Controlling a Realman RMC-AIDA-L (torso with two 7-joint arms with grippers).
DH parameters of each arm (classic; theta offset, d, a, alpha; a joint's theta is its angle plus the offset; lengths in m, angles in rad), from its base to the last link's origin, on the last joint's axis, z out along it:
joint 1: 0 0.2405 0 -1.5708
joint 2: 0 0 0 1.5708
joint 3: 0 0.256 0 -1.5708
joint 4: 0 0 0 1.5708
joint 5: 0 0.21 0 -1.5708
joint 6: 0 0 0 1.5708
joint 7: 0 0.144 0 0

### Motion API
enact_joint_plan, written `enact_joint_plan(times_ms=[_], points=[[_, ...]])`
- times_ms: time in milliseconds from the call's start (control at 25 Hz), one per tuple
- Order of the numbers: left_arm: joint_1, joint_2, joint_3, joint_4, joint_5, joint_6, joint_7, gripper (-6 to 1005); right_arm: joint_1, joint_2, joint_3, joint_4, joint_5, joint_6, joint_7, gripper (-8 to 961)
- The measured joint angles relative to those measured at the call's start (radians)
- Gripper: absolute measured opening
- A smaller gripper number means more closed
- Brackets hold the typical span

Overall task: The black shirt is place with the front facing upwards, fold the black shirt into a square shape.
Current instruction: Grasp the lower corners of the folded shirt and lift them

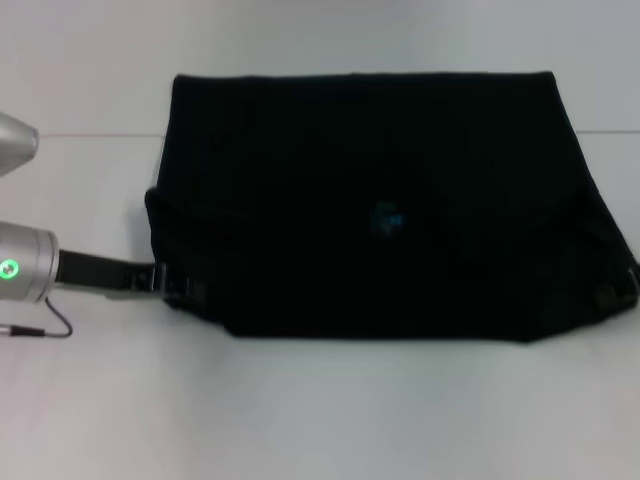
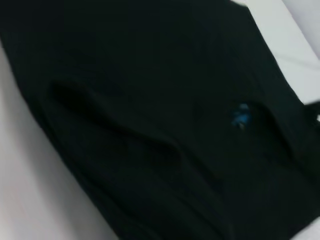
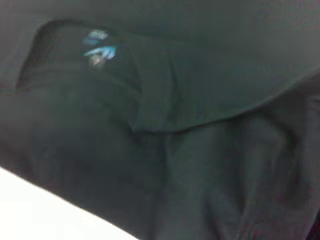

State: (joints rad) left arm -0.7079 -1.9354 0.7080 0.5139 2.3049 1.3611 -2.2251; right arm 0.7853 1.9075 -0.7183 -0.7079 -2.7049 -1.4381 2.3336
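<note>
The black shirt lies on the white table as a wide folded block, its front part doubled over, with the small blue neck label showing near the middle. My left gripper is at the shirt's near left corner, touching the cloth. My right gripper is at the near right corner, mostly lost against the black cloth. The left wrist view is filled by the shirt with its label. The right wrist view sits close over the folded neck area and label.
The white table extends around the shirt, with bare surface in front of it and to the left. A thin seam line crosses the table behind the left arm. The left arm's silver wrist shows a green light.
</note>
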Motion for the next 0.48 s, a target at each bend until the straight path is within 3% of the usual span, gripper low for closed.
enact_joint_plan(times_ms=[240,360,480], points=[[0.026,0.045,0.015,-0.003,0.047,0.261,-0.051,70,-0.031,-0.029,-0.003,-0.017,-0.019,-0.255,-0.091,93],[0.04,0.05,0.012,-0.003,0.105,0.388,-0.051,71,-0.048,-0.02,-0.004,-0.018,-0.062,-0.331,-0.118,94],[0.057,0.042,0.018,0.0,0.129,0.479,-0.041,72,-0.06,0.01,-0.005,-0.016,-0.101,-0.366,-0.136,94]])
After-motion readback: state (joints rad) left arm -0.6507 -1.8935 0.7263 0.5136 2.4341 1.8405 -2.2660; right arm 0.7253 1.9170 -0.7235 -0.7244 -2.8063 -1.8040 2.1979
